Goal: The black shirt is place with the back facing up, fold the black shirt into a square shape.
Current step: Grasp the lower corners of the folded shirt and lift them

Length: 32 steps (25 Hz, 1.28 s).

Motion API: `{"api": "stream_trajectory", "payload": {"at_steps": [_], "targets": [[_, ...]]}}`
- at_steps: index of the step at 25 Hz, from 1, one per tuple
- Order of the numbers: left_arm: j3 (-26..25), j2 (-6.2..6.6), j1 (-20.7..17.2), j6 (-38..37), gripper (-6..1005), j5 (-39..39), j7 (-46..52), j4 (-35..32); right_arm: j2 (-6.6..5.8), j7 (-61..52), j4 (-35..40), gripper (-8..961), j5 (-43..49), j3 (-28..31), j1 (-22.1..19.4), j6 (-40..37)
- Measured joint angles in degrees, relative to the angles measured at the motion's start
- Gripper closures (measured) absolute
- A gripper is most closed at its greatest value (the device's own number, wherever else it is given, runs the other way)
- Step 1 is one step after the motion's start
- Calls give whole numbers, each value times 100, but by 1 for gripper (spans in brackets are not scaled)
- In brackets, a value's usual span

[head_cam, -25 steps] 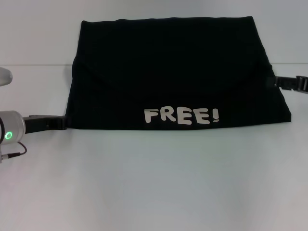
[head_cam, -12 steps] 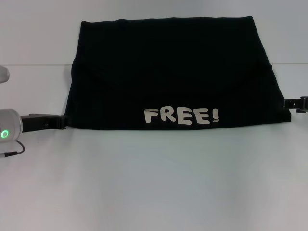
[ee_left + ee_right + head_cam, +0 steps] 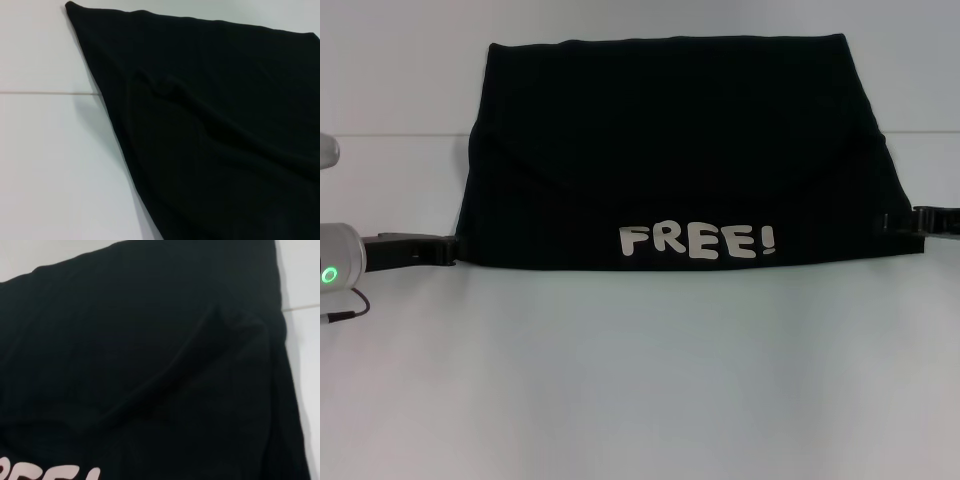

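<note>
The black shirt [image 3: 670, 150] lies folded on the white table [image 3: 640, 380] as a wide flat shape. Its white "FREE!" lettering [image 3: 698, 241] faces up near the front edge. My left gripper [image 3: 445, 250] lies low on the table, its tip at the shirt's front left corner. My right gripper [image 3: 905, 222] reaches in from the right, its tip at the shirt's right edge near the front corner. The left wrist view shows the shirt's cloth [image 3: 225, 140] with a soft crease. The right wrist view shows the cloth [image 3: 150, 340] and part of the lettering [image 3: 40, 474].
The left arm's silver wrist with a green light [image 3: 332, 272] and a thin cable sit at the left edge. A seam line [image 3: 390, 135] runs across the table behind the shirt's middle. White tabletop lies in front of the shirt.
My right gripper has come forward along the shirt's right edge, then moved inward onto the edge near the front corner. The left gripper has hardly moved. The shirt lies as before.
</note>
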<state>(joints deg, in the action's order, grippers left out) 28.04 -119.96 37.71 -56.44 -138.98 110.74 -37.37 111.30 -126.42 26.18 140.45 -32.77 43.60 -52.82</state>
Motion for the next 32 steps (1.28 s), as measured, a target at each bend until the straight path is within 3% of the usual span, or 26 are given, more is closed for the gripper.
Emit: {"api": "stream_trajectory", "payload": {"at_steps": [6,9,19,28,32], "targets": [[0,8,22,10,989,-7,0,10,12,-1,-118,234,-7,-47,10,126],[3,8,29,10,988,-7,0,21,14,6,-124,464,-21,-48,-20,120],[-3,8,34,55,985,-7,31,34,10,158,-11,891,-115,9,-176,-96],[-105,12,-194,-617,982,-38,241,-292,-62,766,352,910,-900,18,-787,-915],[-228,15,-373,-1357,981,-41,243,-507,-63,988,605,914,-1090,62,-1084,-1452]]}}
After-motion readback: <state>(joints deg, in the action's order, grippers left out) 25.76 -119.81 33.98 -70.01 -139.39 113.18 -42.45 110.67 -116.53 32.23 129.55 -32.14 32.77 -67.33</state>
